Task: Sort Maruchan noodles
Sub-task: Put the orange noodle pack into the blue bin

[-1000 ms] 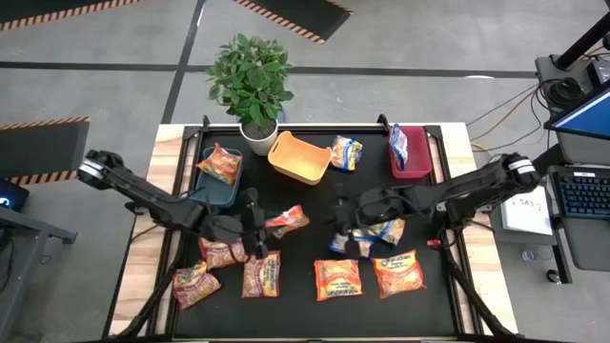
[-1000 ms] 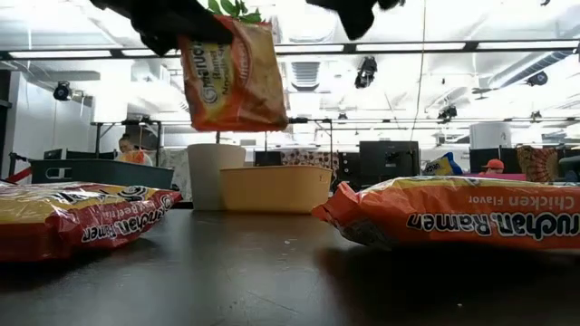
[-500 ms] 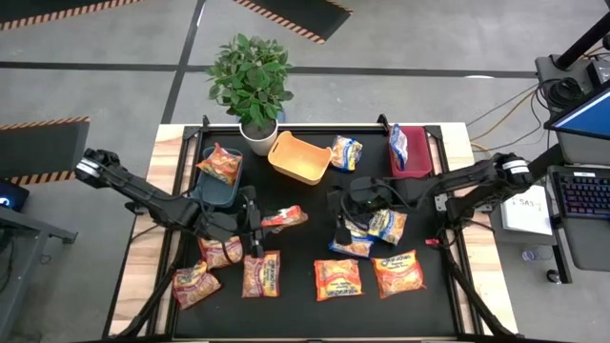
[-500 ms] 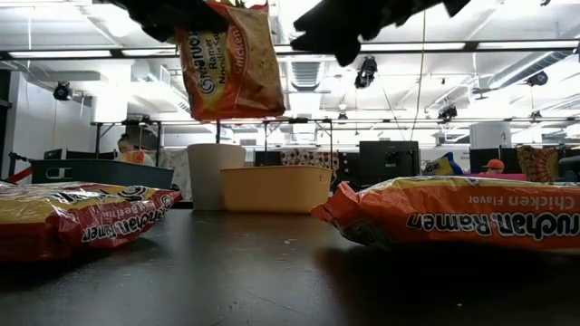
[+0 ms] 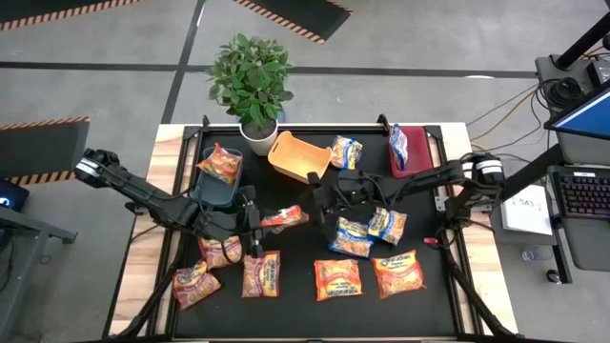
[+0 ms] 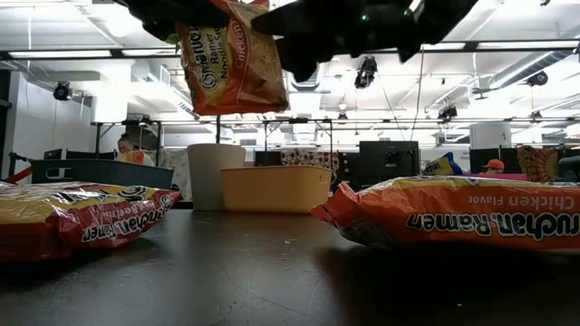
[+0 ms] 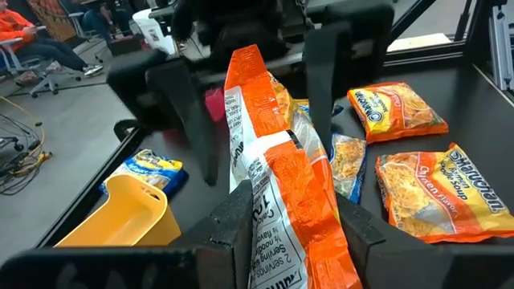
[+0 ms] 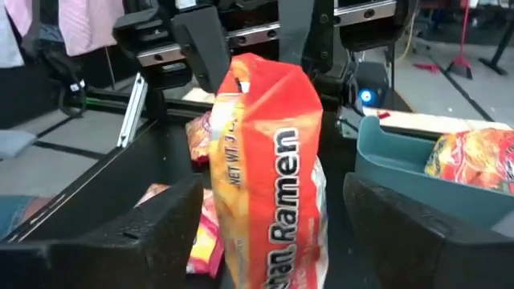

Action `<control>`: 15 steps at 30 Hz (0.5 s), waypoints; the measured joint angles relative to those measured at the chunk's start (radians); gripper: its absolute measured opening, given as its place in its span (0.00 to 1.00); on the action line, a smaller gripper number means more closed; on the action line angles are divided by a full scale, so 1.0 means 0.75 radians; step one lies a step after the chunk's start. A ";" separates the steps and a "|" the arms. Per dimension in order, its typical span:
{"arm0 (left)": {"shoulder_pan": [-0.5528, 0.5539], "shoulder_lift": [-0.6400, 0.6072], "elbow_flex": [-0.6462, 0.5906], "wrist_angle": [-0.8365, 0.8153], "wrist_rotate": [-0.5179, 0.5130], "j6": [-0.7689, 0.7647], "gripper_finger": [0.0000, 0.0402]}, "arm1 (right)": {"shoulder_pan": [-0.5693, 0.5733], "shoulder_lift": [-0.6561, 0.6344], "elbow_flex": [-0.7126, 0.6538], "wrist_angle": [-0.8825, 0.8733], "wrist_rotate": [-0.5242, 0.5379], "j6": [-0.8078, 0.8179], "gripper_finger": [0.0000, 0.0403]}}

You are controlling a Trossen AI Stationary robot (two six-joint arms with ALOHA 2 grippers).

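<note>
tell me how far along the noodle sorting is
Early. Done: one pinkish packet in the teal bin, one blue packet in the red bin. In hand: left gripper holds an orange packet aloft; open right gripper reaches for it. Left: about nine packets on the table.

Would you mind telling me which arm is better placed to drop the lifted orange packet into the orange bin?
Probably the right. The left hand holds the orange packet aloft, but the right hand, open around it, sits nearer the orange bin.
</note>
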 joint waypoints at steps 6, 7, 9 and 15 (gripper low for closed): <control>0.000 -0.001 0.000 -0.003 -0.013 0.000 0.24 | -0.013 0.043 0.039 0.005 -0.028 0.016 0.48; 0.001 -0.003 0.000 -0.011 -0.015 0.000 0.25 | -0.015 0.048 0.048 -0.002 -0.041 0.017 0.43; -0.001 -0.004 0.000 -0.005 -0.015 -0.004 0.28 | -0.017 0.050 0.070 -0.039 -0.066 0.017 0.35; -0.014 -0.086 0.008 -0.065 -0.016 0.035 0.41 | -0.018 0.041 0.108 -0.080 -0.062 0.025 0.24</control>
